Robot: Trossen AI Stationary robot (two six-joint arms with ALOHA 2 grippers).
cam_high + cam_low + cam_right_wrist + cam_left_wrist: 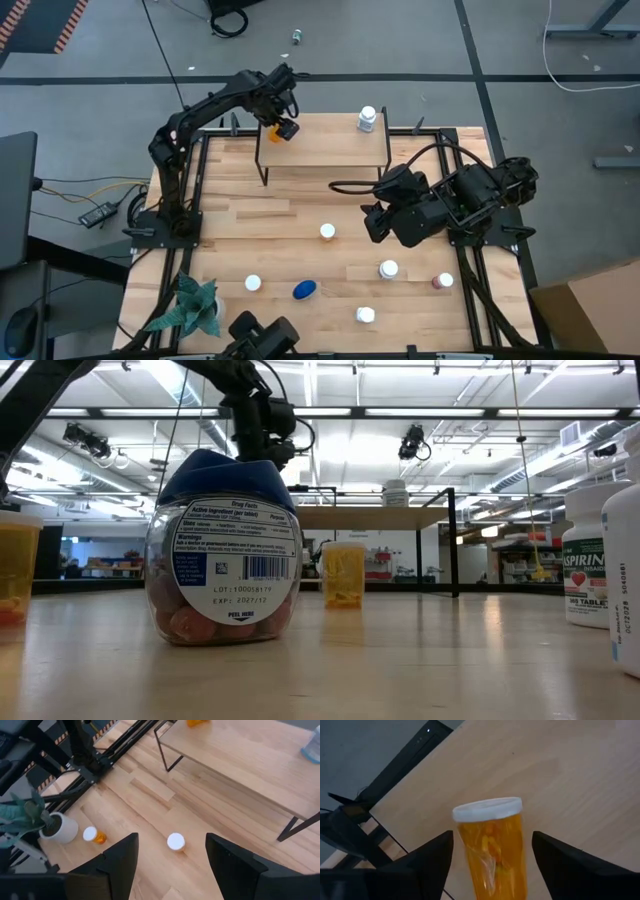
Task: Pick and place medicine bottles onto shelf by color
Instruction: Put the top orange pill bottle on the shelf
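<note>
An orange medicine bottle [492,855] with a white cap [487,810] sits over the shelf's [325,145] left end. My left gripper [285,128] is open around it. One finger [432,860] stands on each side, and a narrow strip of shelf board shows between each finger and the bottle. The capped end points away from the wrist. Whether the bottle rests on the board is hidden. A white bottle [367,120] stands at the shelf's far right corner. My right gripper [372,222] hangs open and holds nothing, above the table in front of the shelf.
Loose bottles lie on the table: an orange one [327,232], a white-capped one [253,283], a blue-lidded one [305,290], white ones [388,269] [366,315] and a dark red one [443,281]. A potted plant [190,305] stands at the near left.
</note>
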